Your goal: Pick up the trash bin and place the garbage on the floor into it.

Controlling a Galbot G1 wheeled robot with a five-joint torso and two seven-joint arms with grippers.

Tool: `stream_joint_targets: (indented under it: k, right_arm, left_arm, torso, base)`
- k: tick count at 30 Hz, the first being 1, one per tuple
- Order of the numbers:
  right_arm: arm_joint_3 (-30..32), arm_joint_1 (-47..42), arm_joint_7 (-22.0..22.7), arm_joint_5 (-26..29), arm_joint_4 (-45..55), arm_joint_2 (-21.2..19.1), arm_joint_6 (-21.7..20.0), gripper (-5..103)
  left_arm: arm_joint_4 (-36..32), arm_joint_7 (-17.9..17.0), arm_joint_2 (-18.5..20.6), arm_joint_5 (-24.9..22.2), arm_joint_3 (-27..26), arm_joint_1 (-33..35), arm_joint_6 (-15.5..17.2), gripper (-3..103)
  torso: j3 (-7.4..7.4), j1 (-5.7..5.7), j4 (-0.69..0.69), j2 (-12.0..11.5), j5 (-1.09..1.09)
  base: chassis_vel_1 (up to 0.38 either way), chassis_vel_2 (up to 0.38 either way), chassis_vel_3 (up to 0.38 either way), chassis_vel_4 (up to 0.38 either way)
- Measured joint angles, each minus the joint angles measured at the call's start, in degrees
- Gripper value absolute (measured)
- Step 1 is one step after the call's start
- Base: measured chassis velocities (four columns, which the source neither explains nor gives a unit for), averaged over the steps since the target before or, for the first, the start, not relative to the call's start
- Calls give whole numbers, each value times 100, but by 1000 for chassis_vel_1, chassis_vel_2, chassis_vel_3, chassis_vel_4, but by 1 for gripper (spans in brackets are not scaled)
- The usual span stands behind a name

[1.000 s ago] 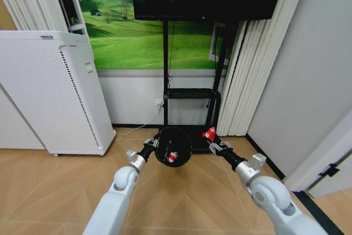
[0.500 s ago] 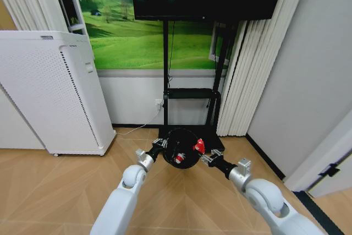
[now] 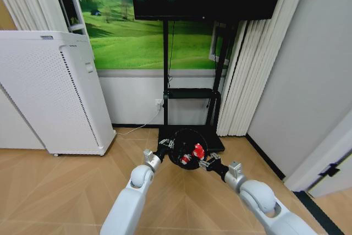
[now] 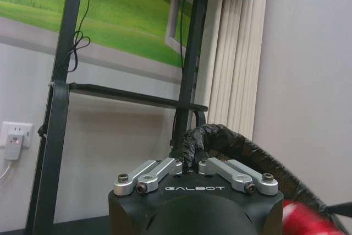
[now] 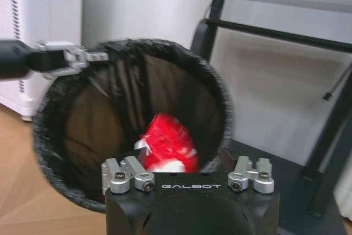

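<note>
My left pincer (image 3: 166, 146) is clamping the rim of the trash bin (image 3: 186, 146), holding it up off the wooden floor (image 3: 66, 191) with its mouth tipped toward me. In the left wrist view the pincer (image 4: 190, 163) is pinching the bin's crinkled black liner edge (image 4: 231, 141) between its closed fingers, with the rest of the rim curving away beside it.

My right pincer (image 3: 202, 160) is sitting at the opposite side of the bin's mouth, just at the rim, opening, with a red packet (image 3: 198, 151) just ahead of it inside the bin. In the right wrist view that red packet (image 5: 165, 141) is sitting straight ahead of my pincer (image 5: 187, 163), inside the ring of the bin's rim (image 5: 49, 108), and my left pincer (image 5: 77, 58) is showing across the opening, holding the far edge. A second red-and-white scrap (image 3: 185, 159) is lying inside the bin, close beside my right pincer.

Beyond both pincers a black stand (image 3: 190, 94) is standing against the wall, and a white perforated appliance (image 3: 49, 92) is standing well off to my left.
</note>
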Motion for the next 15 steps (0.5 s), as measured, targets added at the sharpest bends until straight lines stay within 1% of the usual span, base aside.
stream_joint_targets:
  k: [2,3,6,7,9,11,12,14,15]
  right_arm:
    - [75,-4,0,4,-85,-9,8,84]
    - [75,-4,0,4,-85,-9,8,84]
    - [122,-4,93,150,-129,-22,79,98]
    - [122,-4,93,150,-129,-22,79,98]
    - [163,24,353,367,-125,-7,140,100]
    - [188,29,411,420,-118,1,176,100]
    - [256,34,540,540,-77,15,266,100]
    - [369,37,702,697,41,30,315,100]
    - [369,37,702,697,41,30,315,100]
  left_arm:
    - [-1,-12,6,2,-16,2,-1,7]
    - [-1,-12,6,2,-16,2,-1,7]
    - [-1,-28,9,6,-24,-8,-1,7]
    - [-1,-28,9,6,-24,-8,-1,7]
    - [-1,-48,12,11,-40,-10,0,7]
    - [-1,-51,17,13,-47,-8,0,7]
    - [-1,-53,31,20,-78,8,0,7]
    - [-1,-56,57,41,-131,40,-2,7]
    - [-1,-56,57,41,-131,40,-2,7]
  torso:
    - [0,0,0,0,0]
    - [0,0,0,0,0]
    - [0,0,-1,0,0]
    - [0,0,-1,0,0]
    - [0,0,-1,0,0]
    - [0,0,-1,0,0]
    - [0,0,-1,0,0]
    - [0,0,-1,0,0]
    - [0,0,-1,0,0]
  base:
    - [0,0,0,0]
    - [0,0,0,0]
    - [0,0,0,0]
    - [0,0,0,0]
    - [0,0,0,0]
    - [0,0,0,0]
    - [0,0,0,0]
    - [0,0,0,0]
    - [0,0,0,0]
